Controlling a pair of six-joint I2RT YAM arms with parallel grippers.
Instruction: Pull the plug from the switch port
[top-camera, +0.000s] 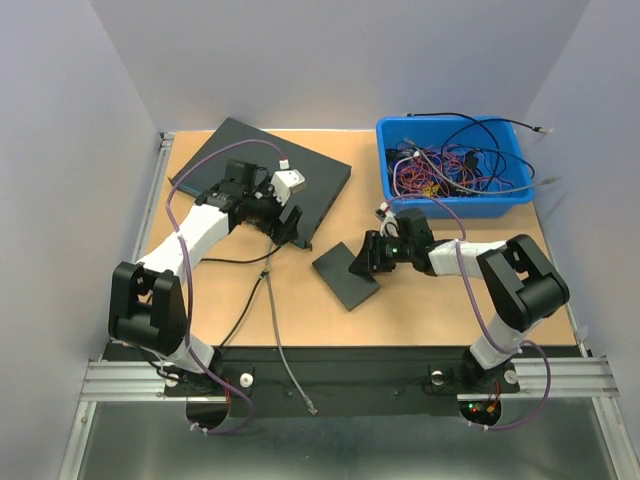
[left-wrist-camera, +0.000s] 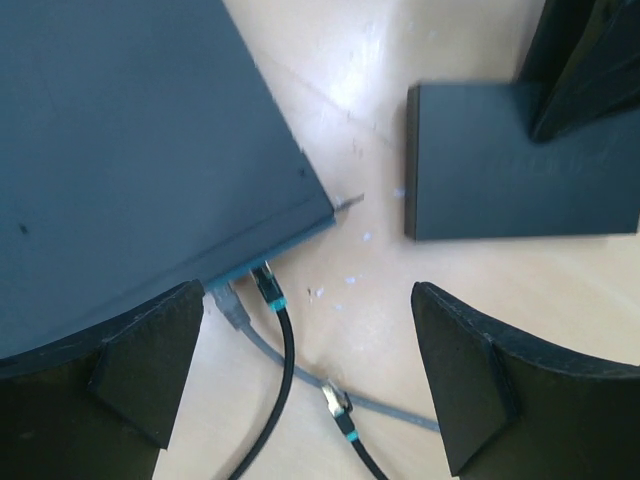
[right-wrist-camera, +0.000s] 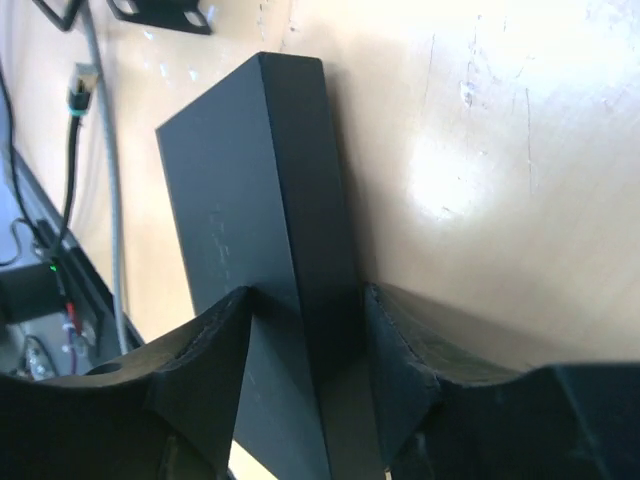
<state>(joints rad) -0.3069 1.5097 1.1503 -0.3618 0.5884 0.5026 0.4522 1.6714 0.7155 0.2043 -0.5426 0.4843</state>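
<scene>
Mid-desk, the right gripper is partly open at a black box. Left of it, the left gripper hangs spread wide over the plug, seated in the switch near the far left corner. A bin sits at the far right corner.

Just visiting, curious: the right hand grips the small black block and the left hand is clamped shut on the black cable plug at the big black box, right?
No. The left wrist view shows the left hand open, fingers wide apart around the black cable plug at the big black box. The right hand is partly open at the small black block, not gripping it.
</scene>
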